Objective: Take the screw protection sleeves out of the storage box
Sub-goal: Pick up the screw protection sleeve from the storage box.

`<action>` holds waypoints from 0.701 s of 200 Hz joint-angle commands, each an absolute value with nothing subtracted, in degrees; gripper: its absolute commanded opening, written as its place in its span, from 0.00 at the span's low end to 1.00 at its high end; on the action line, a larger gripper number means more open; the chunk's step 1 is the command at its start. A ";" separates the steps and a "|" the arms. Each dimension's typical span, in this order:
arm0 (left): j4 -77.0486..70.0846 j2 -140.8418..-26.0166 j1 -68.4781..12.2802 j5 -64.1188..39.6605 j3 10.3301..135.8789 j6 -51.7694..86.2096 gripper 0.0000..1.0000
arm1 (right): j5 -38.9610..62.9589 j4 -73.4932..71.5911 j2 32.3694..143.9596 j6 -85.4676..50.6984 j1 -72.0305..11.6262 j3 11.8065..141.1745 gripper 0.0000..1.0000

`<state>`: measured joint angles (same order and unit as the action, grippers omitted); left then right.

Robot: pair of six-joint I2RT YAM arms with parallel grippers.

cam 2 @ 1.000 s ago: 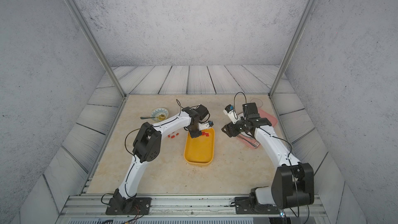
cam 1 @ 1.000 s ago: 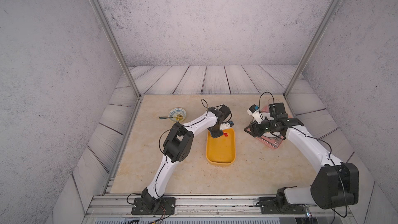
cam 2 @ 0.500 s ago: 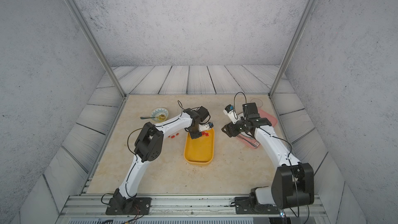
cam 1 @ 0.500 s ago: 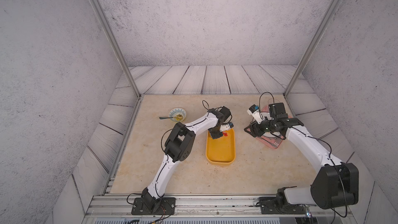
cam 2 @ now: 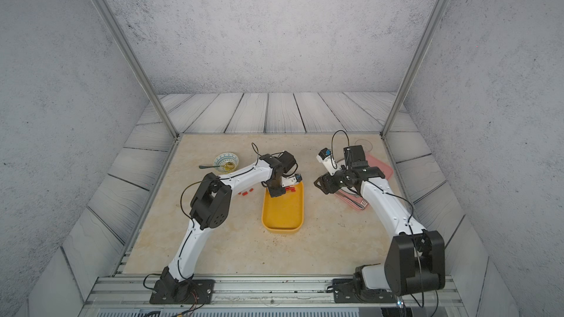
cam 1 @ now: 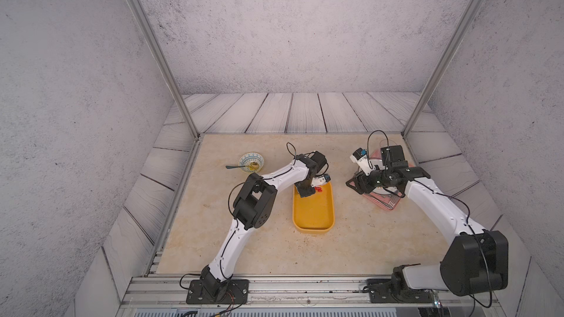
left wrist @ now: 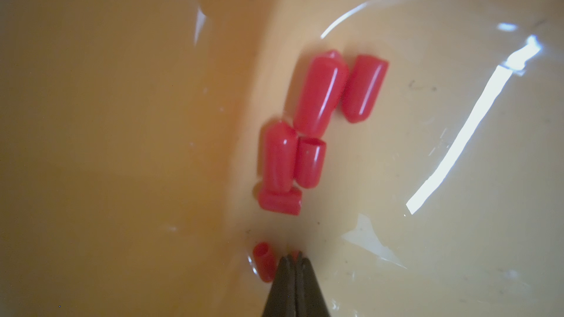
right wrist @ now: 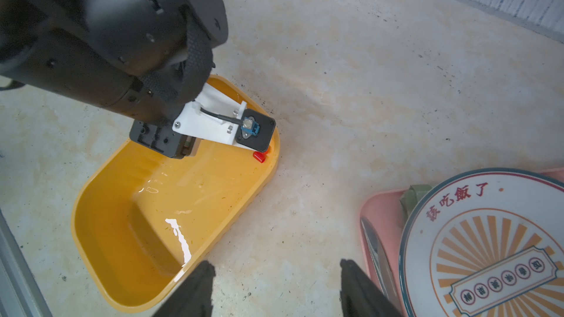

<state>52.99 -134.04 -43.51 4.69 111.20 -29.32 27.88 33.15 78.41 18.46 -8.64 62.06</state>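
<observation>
2 top views first: the storage box (cam 1: 314, 218) (cam 2: 283, 214) lies mid-table, its long axis running 12 to 6 o'clock. Some red screw protection sleeves (cam 1: 319, 189) (cam 2: 290, 189) sit at its 12 o'clock end. The left gripper (cam 1: 306, 193) (cam 2: 275, 193) is lowered into the 11 o'clock corner beside them. In a top view, a few more sleeves (cam 2: 246, 193) lie on the tabletop at the box's 10 o'clock. The right gripper (cam 1: 351, 183) (cam 2: 318, 183) hangs at the box's 2 o'clock, apart from it, near the pink tray (cam 2: 381, 167).

Left wrist view: the left gripper (left wrist: 294, 265) is pressed closed on the box floor (left wrist: 427, 147). A red sliver shows at its tips, but I cannot tell whether it is pinched. 5 sleeves (left wrist: 308, 135) cluster just beyond, and 1 more lies against the fingers.

Right wrist view: the right claw's fingers (right wrist: 201, 285) stand wide apart over bare tabletop between the box (right wrist: 122, 224) and the tray (right wrist: 381, 218).
</observation>
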 commanded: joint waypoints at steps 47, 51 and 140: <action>57.03 -130.16 -43.28 1.08 112.29 -28.13 0.00 | 28.48 33.31 76.11 18.51 -8.44 62.14 0.68; 57.24 -129.97 -43.22 0.86 112.32 -28.08 0.00 | 28.48 33.27 76.11 18.54 -8.43 62.14 0.68; 62.28 -122.61 -41.24 -7.52 111.29 -26.68 0.00 | 28.28 33.16 76.11 18.54 -8.43 62.14 0.68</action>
